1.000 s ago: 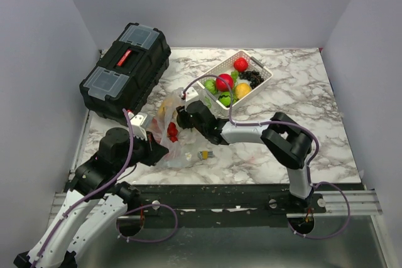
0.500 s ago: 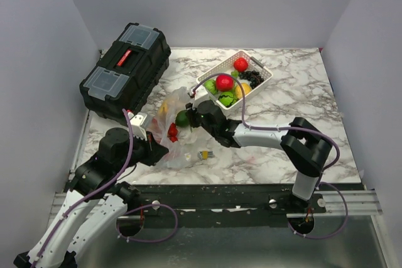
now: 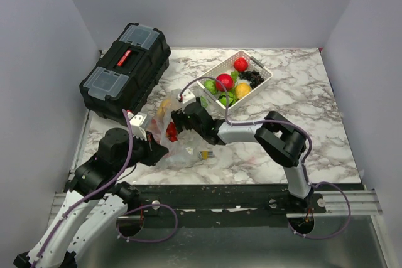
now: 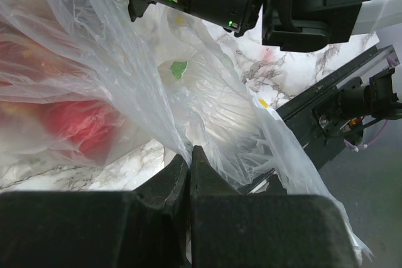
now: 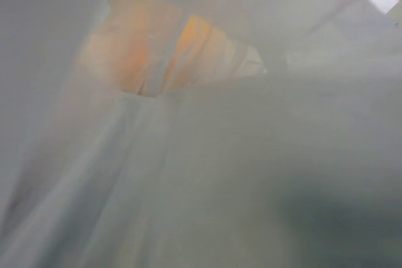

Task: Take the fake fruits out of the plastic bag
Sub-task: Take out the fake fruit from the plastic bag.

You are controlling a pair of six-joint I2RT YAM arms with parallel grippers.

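The clear plastic bag (image 3: 183,150) lies crumpled left of the table's middle. A red fruit (image 3: 171,132) and a yellow one (image 3: 164,107) show through it. My left gripper (image 3: 157,149) is shut on a fold of the bag (image 4: 207,105) at its near left edge, and its fingertips (image 4: 200,162) pinch the film. A red fruit (image 4: 75,123) shows blurred through the plastic. My right gripper (image 3: 175,122) is pushed into the bag's mouth and its fingers are hidden. In the right wrist view the plastic (image 5: 201,174) covers the lens, with an orange shape (image 5: 144,54) behind it.
A white slotted basket (image 3: 264,69) at the back right holds red, green, yellow and dark fruits. A black toolbox (image 3: 125,70) stands at the back left. A small yellow piece (image 3: 203,154) lies at the bag's near right end. The table's front edge is just in front of my left gripper.
Half a second ago a green fruit showed at my right gripper near the bag's mouth; now it is out of sight and that gripper has moved left into the bag. My left gripper has not moved.
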